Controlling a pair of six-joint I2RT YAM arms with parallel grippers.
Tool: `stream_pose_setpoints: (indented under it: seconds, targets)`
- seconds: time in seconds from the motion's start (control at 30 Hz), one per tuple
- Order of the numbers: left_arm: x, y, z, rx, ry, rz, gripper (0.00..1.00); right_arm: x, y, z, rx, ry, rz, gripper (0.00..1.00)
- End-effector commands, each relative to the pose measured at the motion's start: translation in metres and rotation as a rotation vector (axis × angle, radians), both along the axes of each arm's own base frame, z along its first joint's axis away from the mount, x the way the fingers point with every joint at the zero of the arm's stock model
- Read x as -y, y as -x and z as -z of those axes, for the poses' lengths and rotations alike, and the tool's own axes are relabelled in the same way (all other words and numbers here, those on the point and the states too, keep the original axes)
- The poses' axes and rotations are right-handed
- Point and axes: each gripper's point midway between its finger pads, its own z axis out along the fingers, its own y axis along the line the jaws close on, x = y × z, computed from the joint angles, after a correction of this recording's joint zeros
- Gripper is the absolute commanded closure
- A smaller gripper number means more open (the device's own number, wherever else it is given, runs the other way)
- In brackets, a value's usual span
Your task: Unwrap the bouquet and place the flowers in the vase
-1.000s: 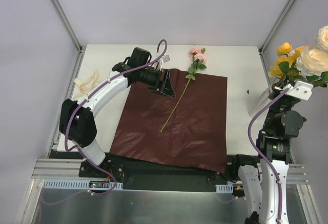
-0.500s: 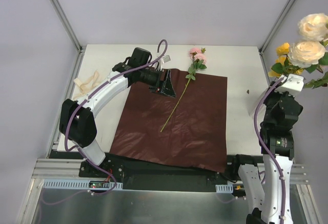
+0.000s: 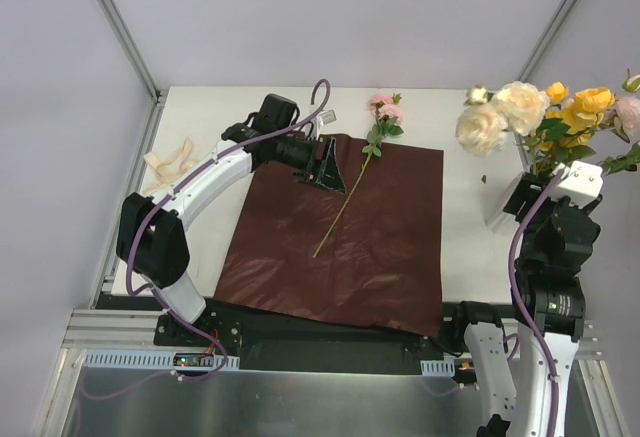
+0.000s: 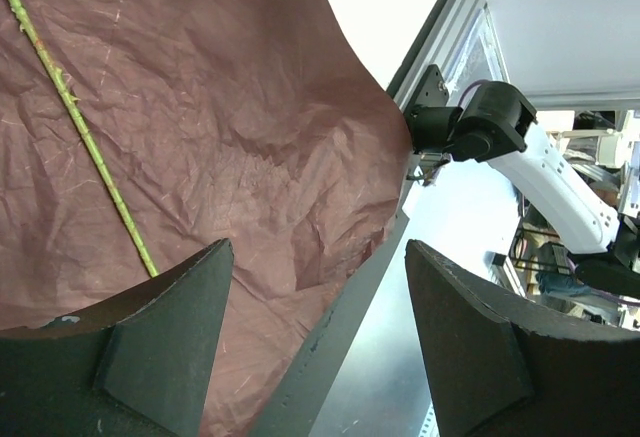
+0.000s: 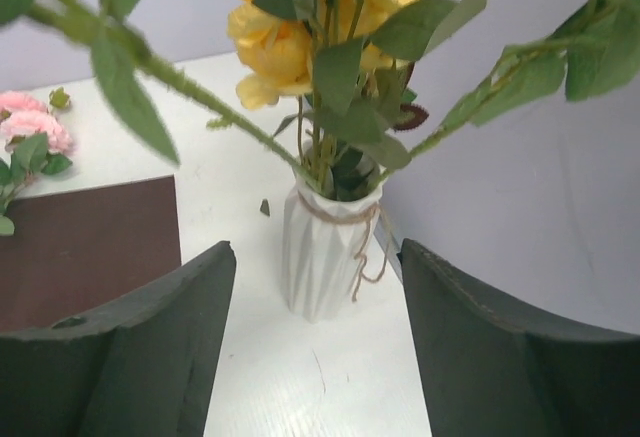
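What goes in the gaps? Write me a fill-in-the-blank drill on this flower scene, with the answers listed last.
1. The lone flower lying flat has ___ blooms.
2. Its stem rests on a dark red sheet of ___.
3. The yellow roses stand in a white ___.
4. The left pincer hangs over that sheet with its jaws ___.
Missing words: pink; paper; vase; open.

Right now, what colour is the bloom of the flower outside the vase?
The bloom is pink, clearest in the top external view.
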Motion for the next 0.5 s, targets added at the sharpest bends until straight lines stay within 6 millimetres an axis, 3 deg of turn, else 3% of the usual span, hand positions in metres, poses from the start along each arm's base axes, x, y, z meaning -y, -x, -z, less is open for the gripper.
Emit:
stream_pose_setpoints:
  seconds: [0.0,0.13,0.3,0.47]
  targets:
    - [0.008,0.008,-0.003,-0.004,0.028,0.043,0.31,-0.006,0.018,-0.004,-0.006,-0.046,-0.008,0.29]
    - [0.01,0.009,0.002,-0.01,0.019,0.048,0.3,-0.014,0.027,-0.002,-0.011,-0.077,-0.04,0.26]
    - [0.012,0.006,0.02,0.01,-0.037,0.037,0.34,-0.042,0.027,0.008,0.0,-0.211,-0.155,0.25]
    - [0.008,-0.002,0.06,0.058,-0.241,0.012,0.39,-0.081,0.02,0.029,-0.062,-0.39,-0.315,0.25]
